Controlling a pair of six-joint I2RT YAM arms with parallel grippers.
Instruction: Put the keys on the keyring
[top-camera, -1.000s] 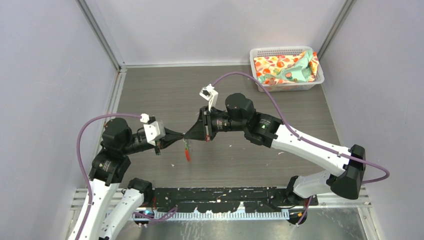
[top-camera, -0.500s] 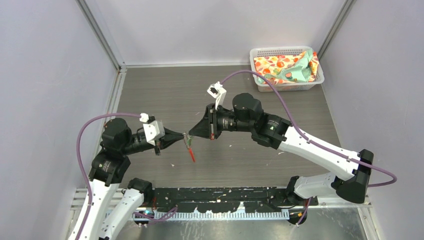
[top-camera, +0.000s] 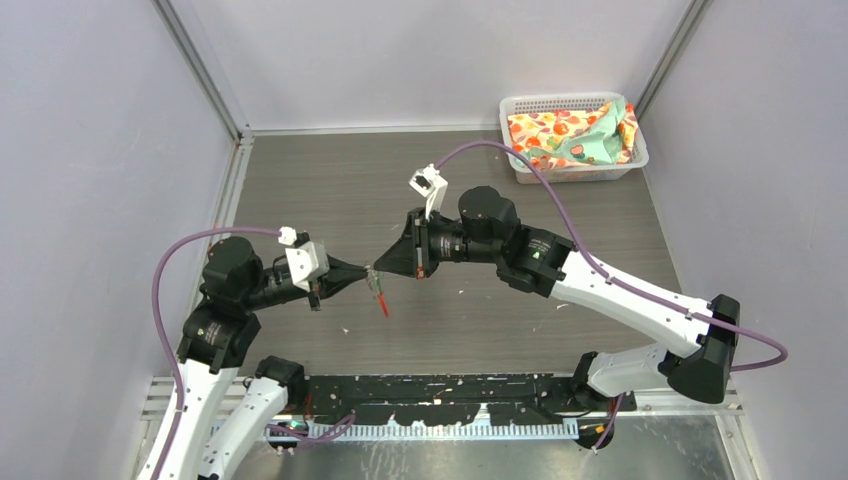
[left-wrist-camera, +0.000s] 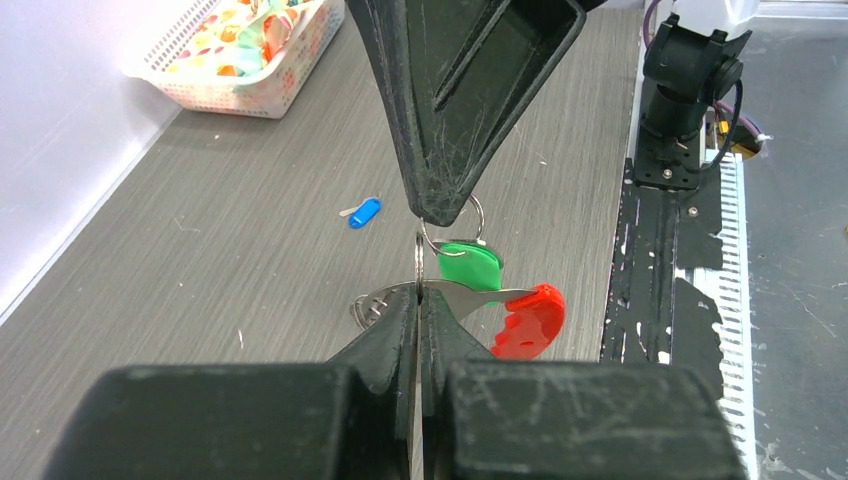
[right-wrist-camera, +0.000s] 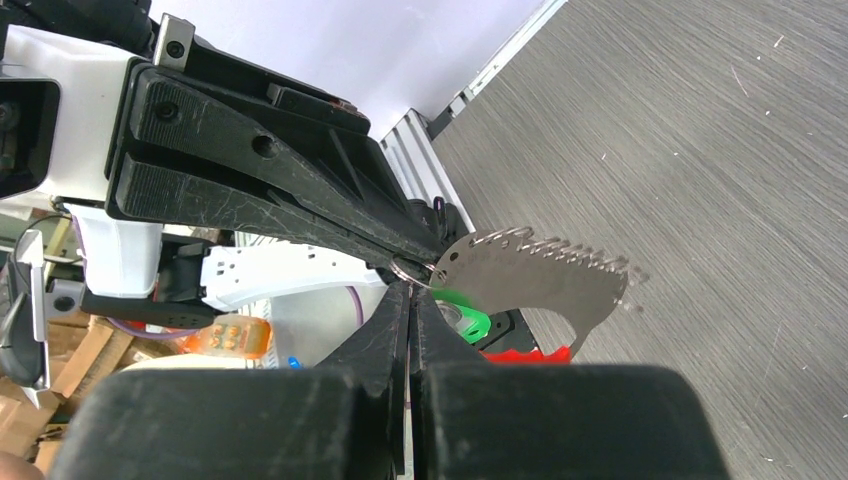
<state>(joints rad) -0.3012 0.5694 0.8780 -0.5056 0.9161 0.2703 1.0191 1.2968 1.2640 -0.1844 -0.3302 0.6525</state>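
The keyring hangs between both grippers above the table. It is a thin wire ring (left-wrist-camera: 456, 214) with a flat silvery toothed plate (right-wrist-camera: 540, 280) and a red crescent tag (left-wrist-camera: 528, 320), which also shows in the top view (top-camera: 384, 306). My left gripper (left-wrist-camera: 420, 292) is shut on the wire ring. My right gripper (right-wrist-camera: 410, 290) is shut, its tips pinching the wire ring. The green-headed key (left-wrist-camera: 470, 266) hangs from that ring, just under the right gripper's tip. The blue-headed key (left-wrist-camera: 362, 212) lies loose on the table beyond the grippers. In the top view the left gripper (top-camera: 366, 273) and right gripper (top-camera: 380, 269) meet tip to tip.
A white basket (top-camera: 520, 105) holding a patterned cloth stands at the back right corner. A black rail with white scuffs (top-camera: 450, 385) runs along the near edge. Grey walls close in both sides and the back.
The right gripper drew back a little to the right, away from the left gripper, then came partway back. The red tag swung a little to the right. The left arm stayed put.
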